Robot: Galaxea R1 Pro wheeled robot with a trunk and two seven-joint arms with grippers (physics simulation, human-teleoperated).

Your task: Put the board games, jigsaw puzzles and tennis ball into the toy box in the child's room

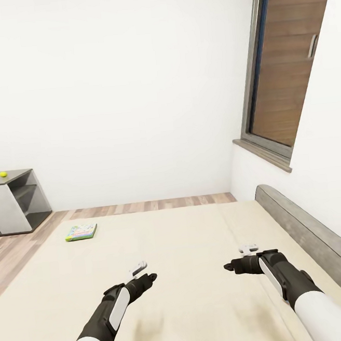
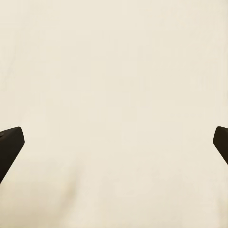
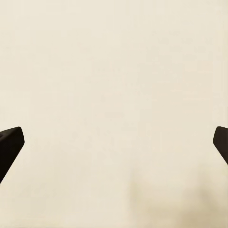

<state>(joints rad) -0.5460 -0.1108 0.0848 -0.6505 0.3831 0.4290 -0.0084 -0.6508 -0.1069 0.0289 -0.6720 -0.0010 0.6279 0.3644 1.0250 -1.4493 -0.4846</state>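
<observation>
Both arms over the bed (image 1: pixel 191 273). Left fingers (image 2: pixel 12 147) & right fingers (image 3: pixel 12 147) spread wide, holding nothing. Board game (image 1: pixel 81 231) lies on bed, well ahead-left of left fingers. Tennis ball (image 1: pixel 3 174) on tabletop (image 1: pixel 15 178), farther left.

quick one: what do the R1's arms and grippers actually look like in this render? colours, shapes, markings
Both arms match: white upper sleeves, then black forearm housings, each with an elongated white panel along it. A small white piece sits atop each wrist. The left gripper and right gripper are black; in the wrist views the fingers show as dark, blunt, matte wedges. No cables or lettering visible.
</observation>
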